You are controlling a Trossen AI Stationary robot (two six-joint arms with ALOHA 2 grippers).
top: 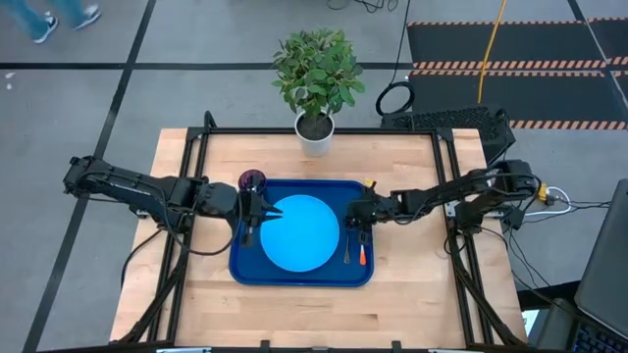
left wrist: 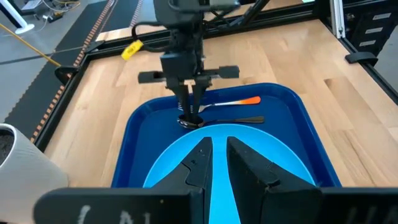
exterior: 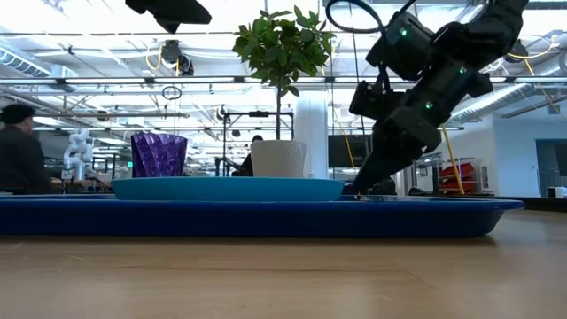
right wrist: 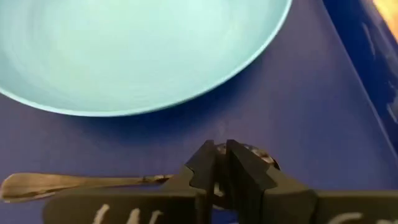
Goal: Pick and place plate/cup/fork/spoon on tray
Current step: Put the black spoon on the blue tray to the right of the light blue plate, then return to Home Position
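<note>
The dark blue tray [top: 294,281] lies mid-table. On it rests the light-blue plate [top: 299,232]. The purple cup [top: 252,181] stands at the tray's far left corner. The orange-handled fork [left wrist: 239,101] lies on the tray's right strip. Beside it, nearer the plate, lies the dark spoon [left wrist: 239,120]. My right gripper [left wrist: 191,115] is shut on the spoon, low over that strip. My left gripper [top: 253,218] hovers shut and empty over the plate's left edge. My right gripper pinches the spoon at its bowl end [right wrist: 260,155] between its two fingers. They slant down from the table's right side. The fingers hide much of the bowl. The handle [right wrist: 62,182] runs toward the near edge, level and low over the tray; whether it rests there I cannot tell.
A white plant pot [top: 316,132] with a leafy plant stands at the table's far edge, behind the tray. A person [exterior: 18,151] sits in the room beyond the table. Bare wood lies left, right and in front of the tray.
</note>
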